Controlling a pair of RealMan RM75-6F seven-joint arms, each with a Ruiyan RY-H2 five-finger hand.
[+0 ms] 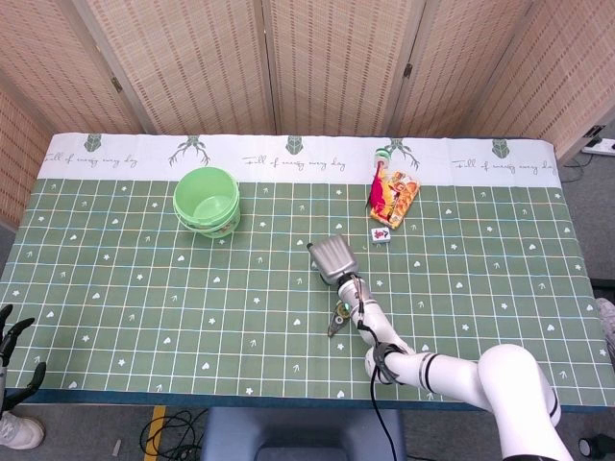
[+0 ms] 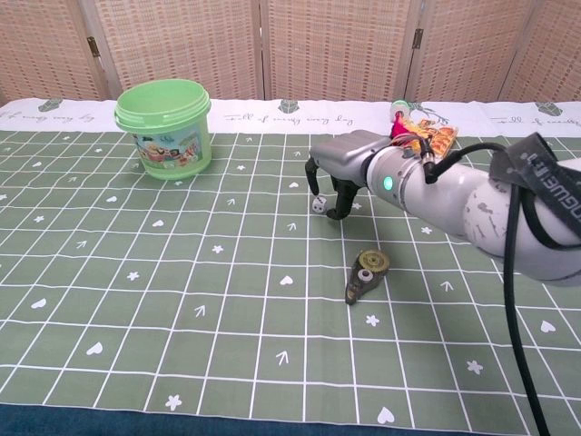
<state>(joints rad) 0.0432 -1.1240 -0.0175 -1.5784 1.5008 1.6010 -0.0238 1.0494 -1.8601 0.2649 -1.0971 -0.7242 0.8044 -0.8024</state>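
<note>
Reaching: the right hand (image 2: 343, 173) arches palm-down over a small white die (image 2: 319, 206), its dark fingers (image 2: 338, 212) curled downward and apart, bracketing the die as if poised for a pinch; whether any tip touches it cannot be told.
Die: on the tabletop (image 2: 182, 300) between the thumb side and the other fingertips in the chest view, lying flat and not lifted; the head view shows part of it at the left edge of the hand.
Right hand, head view: the grey back and a dark fingertip of the right hand (image 1: 333, 259) show, tilted forward so the fingers point at the cloth.
Left hand: the left hand (image 1: 12, 351) hangs off the near left edge of the tabletop, fingers spread and holding nothing, well apart from everything.
Tape dispenser: a brown correction-tape dispenser (image 2: 367, 273) lies just nearer the robot than the fingers, apart from them, untouched.
Green bucket: an open green bucket (image 2: 164, 128) stands upright well off to the left of the fingers, mouth up.
Snack packet: a red and orange snack packet (image 1: 393, 196) lies beyond the fingers, to their right, with a small tile (image 1: 381, 235) just before it.
</note>
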